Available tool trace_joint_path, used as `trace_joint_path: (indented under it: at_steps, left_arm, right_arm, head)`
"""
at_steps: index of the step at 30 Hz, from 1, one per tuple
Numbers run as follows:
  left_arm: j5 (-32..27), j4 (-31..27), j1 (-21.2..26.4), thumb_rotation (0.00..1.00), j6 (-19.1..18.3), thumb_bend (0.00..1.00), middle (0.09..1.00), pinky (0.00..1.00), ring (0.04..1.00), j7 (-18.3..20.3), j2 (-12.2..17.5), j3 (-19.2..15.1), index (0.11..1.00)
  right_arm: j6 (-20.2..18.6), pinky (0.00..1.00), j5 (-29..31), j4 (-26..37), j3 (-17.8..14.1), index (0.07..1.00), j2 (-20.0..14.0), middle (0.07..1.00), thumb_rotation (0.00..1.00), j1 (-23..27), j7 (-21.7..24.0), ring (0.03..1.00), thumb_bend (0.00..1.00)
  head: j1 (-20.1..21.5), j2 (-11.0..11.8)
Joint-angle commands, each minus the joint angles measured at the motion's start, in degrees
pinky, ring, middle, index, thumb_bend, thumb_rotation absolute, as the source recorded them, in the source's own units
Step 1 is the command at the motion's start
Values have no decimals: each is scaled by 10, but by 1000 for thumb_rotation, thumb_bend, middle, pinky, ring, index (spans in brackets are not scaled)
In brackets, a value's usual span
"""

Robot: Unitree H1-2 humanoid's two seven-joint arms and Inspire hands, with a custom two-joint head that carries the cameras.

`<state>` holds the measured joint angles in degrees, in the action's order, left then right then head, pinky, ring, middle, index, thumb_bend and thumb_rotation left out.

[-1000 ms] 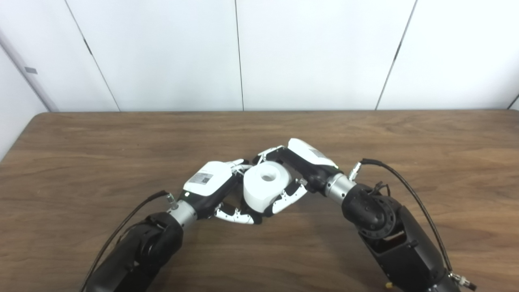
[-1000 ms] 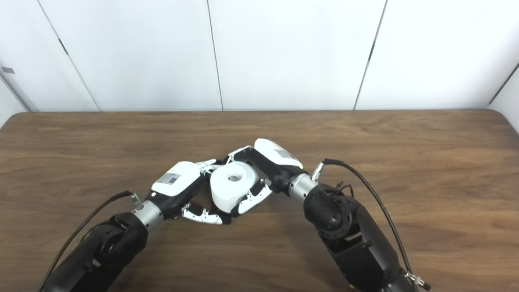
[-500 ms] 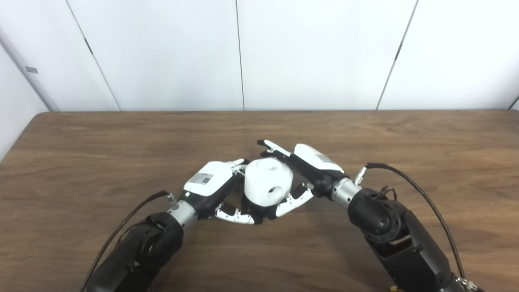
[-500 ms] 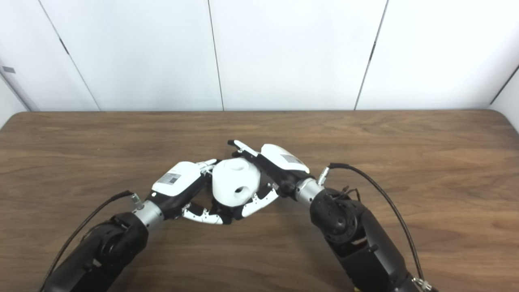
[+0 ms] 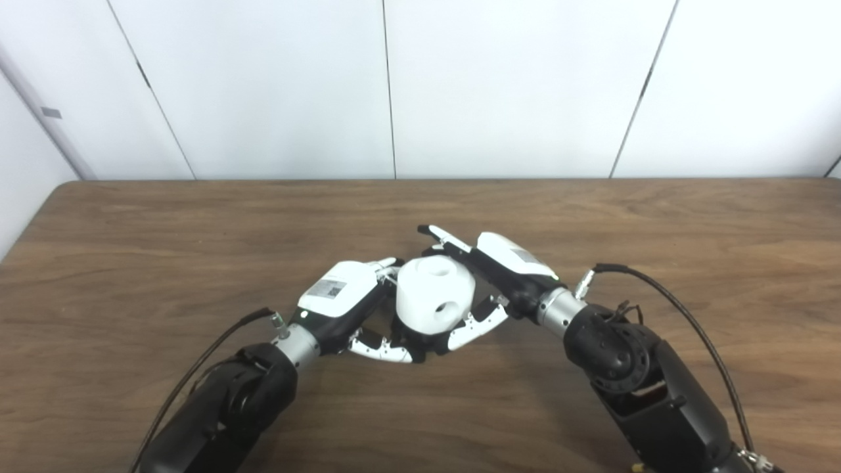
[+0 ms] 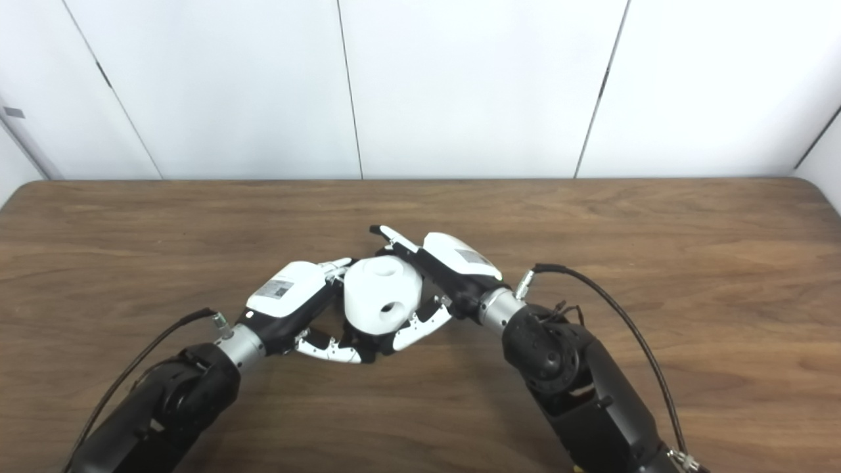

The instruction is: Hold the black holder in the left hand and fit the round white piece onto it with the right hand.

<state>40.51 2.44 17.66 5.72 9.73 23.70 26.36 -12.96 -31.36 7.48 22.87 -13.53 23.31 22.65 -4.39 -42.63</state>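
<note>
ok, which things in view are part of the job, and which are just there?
Job:
- round white plastic piece, between both hands
- left hand, beside it
- right hand, fingers partly spread
- black holder: hidden beneath, barely visible

Just there:
- brown wooden table
- black cables on the arms

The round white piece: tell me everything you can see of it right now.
The round white piece is a smooth, matte, plastic-looking drum with rounded edges. A round hole shows in its near side, low and to the right, and a shallow dip in its top. It sits above the wooden table, cradled between the two: the left robot hand against its left side and curling beneath, the right robot hand behind and under its right. Whatever lies below it is hidden.
</note>
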Motion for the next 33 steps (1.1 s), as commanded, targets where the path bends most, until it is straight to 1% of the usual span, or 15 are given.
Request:
trace_joint_path:
  at_steps: [1, 4, 7, 12, 15, 18, 22, 25, 30, 33]
  left_arm:
    - [17, 17, -9, 58, -1, 524, 862, 884, 934, 32, 5, 16, 487]
    - [17, 18, -7, 59, -4, 524, 863, 891, 937, 34, 4, 15, 487]
    - [18, 19, -6, 59, -5, 524, 867, 900, 944, 35, 5, 16, 488]
    - [20, 22, -5, 59, 0, 524, 860, 888, 938, 29, 5, 15, 487]
    - [22, 20, -4, 59, -2, 524, 863, 886, 942, 31, 7, 15, 487]
    - [21, 19, -5, 60, -3, 524, 866, 886, 943, 31, 8, 14, 487]
    - [21, 18, -6, 60, -2, 524, 866, 889, 945, 29, 8, 13, 487]
    - [20, 18, -6, 60, -3, 524, 869, 897, 948, 30, 8, 13, 487]
    - [17, 19, -7, 59, -3, 524, 868, 905, 949, 30, 8, 11, 487]
    - [21, 19, -7, 60, -3, 524, 869, 904, 949, 28, 8, 12, 487]
  right_arm:
    - [22, 642, 9, 21, -14, 1000, 0, 865, 230, 18, -14, 786, 883]
    - [33, 650, 22, 22, -26, 999, -1, 857, 217, 16, -19, 786, 899]
    - [25, 686, 30, 32, -36, 1000, -6, 869, 206, 15, -11, 810, 896]
    - [21, 695, 54, 44, -52, 1000, -17, 899, 194, 12, 1, 838, 899]
    - [24, 694, 71, 52, -63, 1000, -28, 906, 161, 9, 7, 841, 898]
    - [21, 673, 79, 63, -69, 1000, -37, 909, 154, 7, 12, 839, 901]
    - [4, 642, 90, 81, -75, 1000, -55, 927, 149, 6, 32, 847, 895]
    - [-1, 655, 97, 89, -77, 1000, -67, 938, 138, 7, 43, 849, 892]
    - [4, 638, 116, 88, -86, 1000, -79, 936, 107, 6, 51, 845, 897]
    - [8, 679, 117, 87, -91, 1000, -85, 919, 108, 5, 49, 840, 896]
  head:
    - [0, 0]
    - [1, -1]
    - [1, 0]
    - [1, 0]
    - [1, 0]
    - [1, -1]
    - [0, -2]
    - [1, -4]
    - [3, -4]
    - [3, -4]
